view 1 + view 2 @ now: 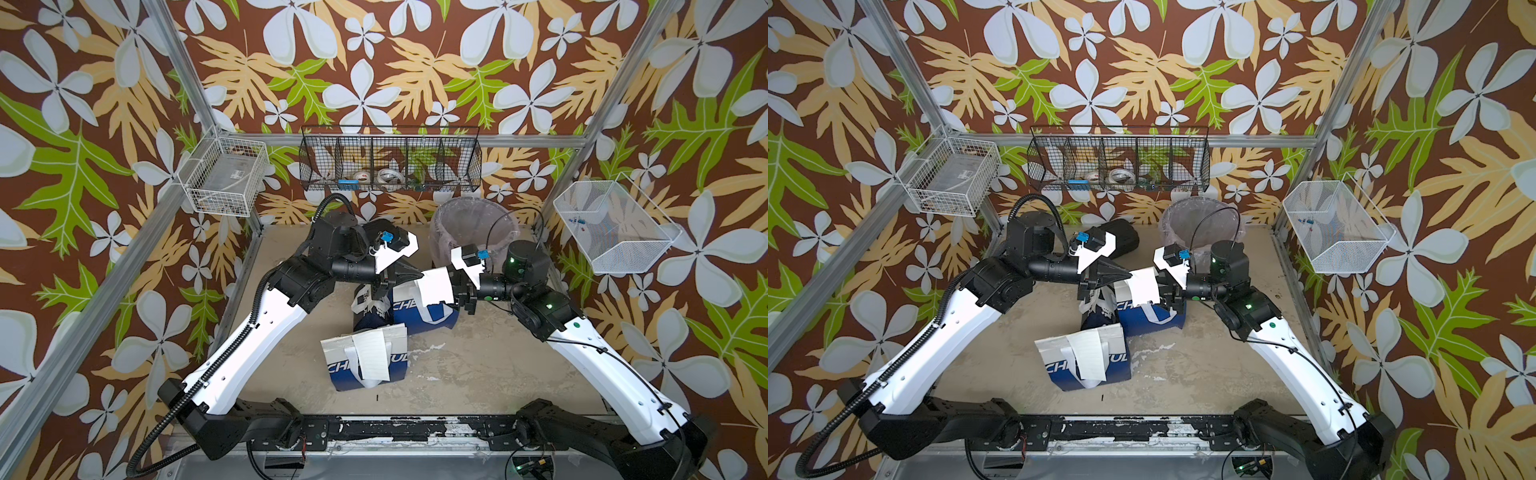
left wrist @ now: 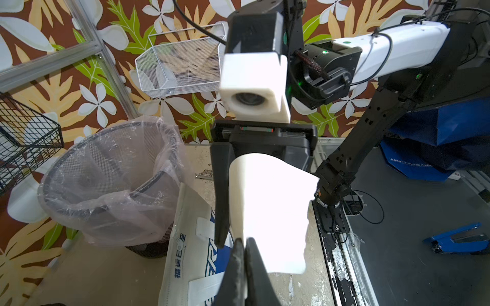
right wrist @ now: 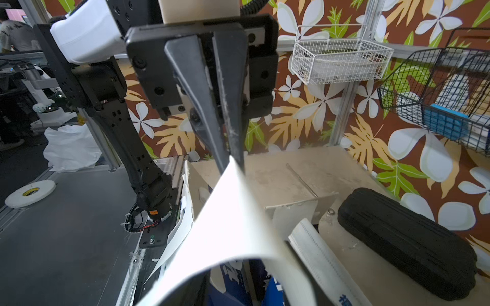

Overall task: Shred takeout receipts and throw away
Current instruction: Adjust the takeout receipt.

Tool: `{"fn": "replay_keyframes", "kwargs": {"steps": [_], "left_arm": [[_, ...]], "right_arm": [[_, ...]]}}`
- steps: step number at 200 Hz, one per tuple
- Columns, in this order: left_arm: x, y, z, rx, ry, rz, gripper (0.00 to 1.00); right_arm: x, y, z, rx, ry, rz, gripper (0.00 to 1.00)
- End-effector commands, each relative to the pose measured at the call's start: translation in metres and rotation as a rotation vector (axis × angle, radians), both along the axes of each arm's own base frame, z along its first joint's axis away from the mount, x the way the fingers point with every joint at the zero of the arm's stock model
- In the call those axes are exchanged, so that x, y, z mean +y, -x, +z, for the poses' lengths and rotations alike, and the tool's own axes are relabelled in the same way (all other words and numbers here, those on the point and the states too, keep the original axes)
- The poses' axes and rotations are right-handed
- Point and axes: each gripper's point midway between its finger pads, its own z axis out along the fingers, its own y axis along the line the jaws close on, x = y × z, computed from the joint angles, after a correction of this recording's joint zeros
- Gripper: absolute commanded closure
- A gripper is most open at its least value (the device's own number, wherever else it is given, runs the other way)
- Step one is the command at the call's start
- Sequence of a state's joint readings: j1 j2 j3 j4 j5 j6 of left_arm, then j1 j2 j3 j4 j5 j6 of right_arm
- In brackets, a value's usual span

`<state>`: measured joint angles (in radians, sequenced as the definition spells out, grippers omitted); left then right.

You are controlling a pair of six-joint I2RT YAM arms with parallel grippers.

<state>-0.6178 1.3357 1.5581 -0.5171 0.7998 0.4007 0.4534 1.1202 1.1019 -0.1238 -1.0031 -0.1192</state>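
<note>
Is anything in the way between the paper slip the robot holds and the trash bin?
Nothing visible. The white paper receipt is pinched in the left gripper, and the plastic-lined mesh bin stands open just behind it.

The left gripper [image 2: 244,242] pinches one edge of a curled white receipt [image 2: 273,206] filling mid-frame; a plastic-lined bin [image 2: 106,185] stands beside a blue-and-white bag [image 2: 183,254].
</note>
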Motion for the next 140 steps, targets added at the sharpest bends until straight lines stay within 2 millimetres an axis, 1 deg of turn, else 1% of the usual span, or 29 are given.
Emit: {"fn": "replay_keyframes", "kwargs": {"steps": [1,11,23,40,66,83,95,105,114,127,140], "left_arm": [[-0.001,-0.002,0.003,-0.019,0.007,0.004,1.00],[0.000,-0.003,0.003,-0.024,0.006,0.010,1.00],[0.002,-0.006,0.005,-0.039,0.002,0.034,1.00],[0.009,-0.014,0.007,-0.064,-0.009,0.087,1.00],[0.020,-0.028,-0.005,-0.104,-0.082,0.176,1.00],[0.024,-0.034,-0.015,-0.120,-0.126,0.209,1.00],[0.024,-0.033,-0.017,-0.119,-0.132,0.203,1.00],[0.021,-0.026,-0.016,-0.110,-0.122,0.160,1.00],[0.017,-0.019,-0.014,-0.100,-0.105,0.117,1.00],[0.014,-0.009,-0.011,-0.091,-0.083,0.061,1.00],[0.014,-0.001,-0.009,-0.087,-0.074,0.021,1.00]], "right_arm": [[0.000,0.003,0.003,-0.017,0.006,0.016,0.62],[0.000,0.005,0.003,-0.021,0.006,0.023,0.59],[-0.003,0.006,0.002,-0.042,0.024,0.010,0.53],[-0.012,0.007,0.004,-0.075,0.040,-0.025,0.38],[-0.031,0.008,0.015,-0.133,0.016,-0.111,0.17],[-0.037,0.014,0.030,-0.202,-0.011,-0.143,0.09],[-0.038,0.016,0.043,-0.234,-0.042,-0.146,0.08],[-0.034,0.015,0.048,-0.239,-0.041,-0.123,0.08],[-0.028,0.008,0.043,-0.232,-0.011,-0.114,0.10],[-0.020,-0.008,0.032,-0.236,0.062,-0.130,0.13],[-0.015,-0.016,0.027,-0.234,0.093,-0.113,0.15]]}}
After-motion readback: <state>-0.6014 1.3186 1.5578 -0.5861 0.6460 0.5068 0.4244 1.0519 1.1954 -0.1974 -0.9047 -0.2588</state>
